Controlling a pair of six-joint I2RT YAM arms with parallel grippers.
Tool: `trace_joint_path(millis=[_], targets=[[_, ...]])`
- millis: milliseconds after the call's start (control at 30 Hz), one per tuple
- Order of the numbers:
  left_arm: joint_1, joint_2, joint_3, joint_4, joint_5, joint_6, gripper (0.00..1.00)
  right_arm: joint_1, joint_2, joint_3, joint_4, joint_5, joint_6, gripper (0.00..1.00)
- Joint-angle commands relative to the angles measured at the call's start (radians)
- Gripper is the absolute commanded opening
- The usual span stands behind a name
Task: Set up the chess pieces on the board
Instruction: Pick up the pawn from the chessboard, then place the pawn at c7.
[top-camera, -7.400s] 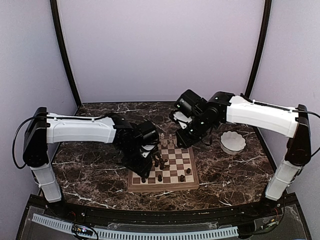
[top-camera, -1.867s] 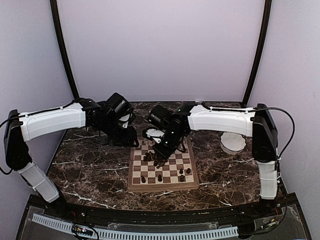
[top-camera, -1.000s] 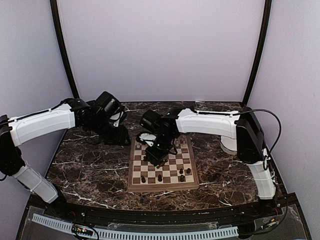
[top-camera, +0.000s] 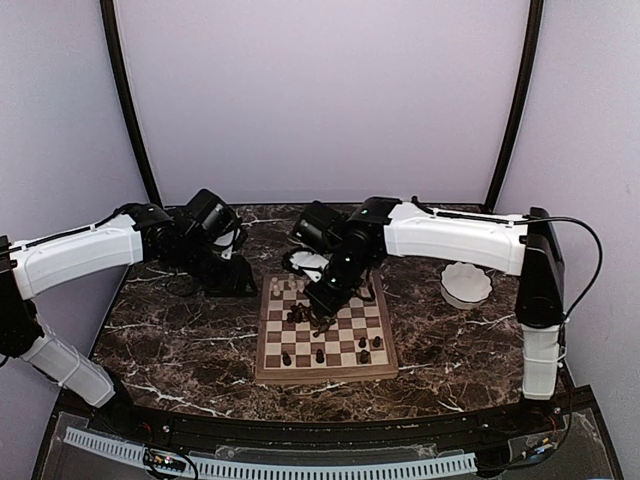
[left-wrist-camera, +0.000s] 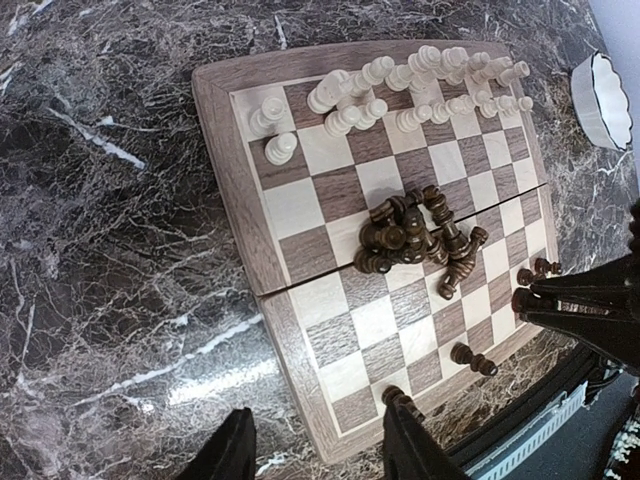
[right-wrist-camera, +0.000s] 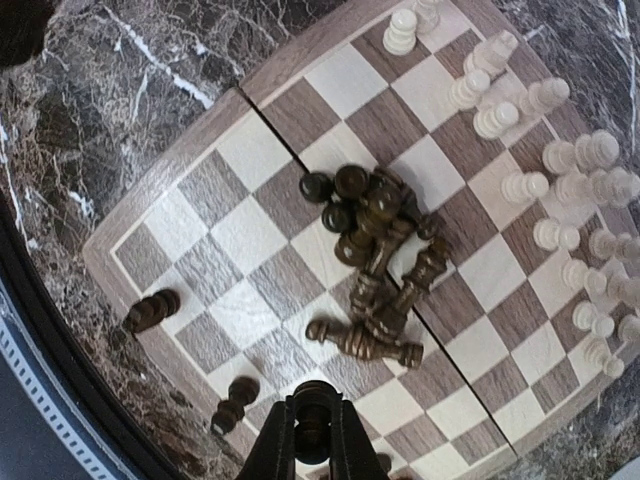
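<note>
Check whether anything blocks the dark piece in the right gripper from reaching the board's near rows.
Nothing visible blocks it. The right gripper is shut on a dark piece, and the heap of dark pieces lies beyond it, toward the cream side. Only a few standing dark pieces occupy the near rows.

A: The board (right-wrist-camera: 240, 235)?
B: Tan and dark brown checks, brown rim.
A: And the pieces?
B: A dark brown heap (right-wrist-camera: 375, 235) just ahead of the right gripper (right-wrist-camera: 312, 430), a dark brown piece (right-wrist-camera: 313, 400) between its black fingers (right-wrist-camera: 275, 450) (pale cream ones (right-wrist-camera: 560, 185) farther off).
A: The table (right-wrist-camera: 90, 90)?
B: Black marble, white veins; the bowl (top-camera: 466, 285) is white.
</note>
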Motion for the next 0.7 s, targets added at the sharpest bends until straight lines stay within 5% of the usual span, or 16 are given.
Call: trace_joint_path(millis=[0, 233, 667], targets=[[0.005, -0.018, -0.011, 0.02, 0.017, -0.016, 0.46, 0.009, -0.094, -0.141, 0.011, 0.02, 0.019, 0.05], [0.005, 0.002, -0.008, 0.039, 0.039, -0.027, 0.46, 0.015, -0.183, -0.324, 0.056, 0.048, 0.067, 0.06], [0.005, 0.018, -0.01, 0.056, 0.061, -0.046, 0.45, 0.034, -0.144, -0.327, 0.092, 0.05, 0.074, 0.06]])
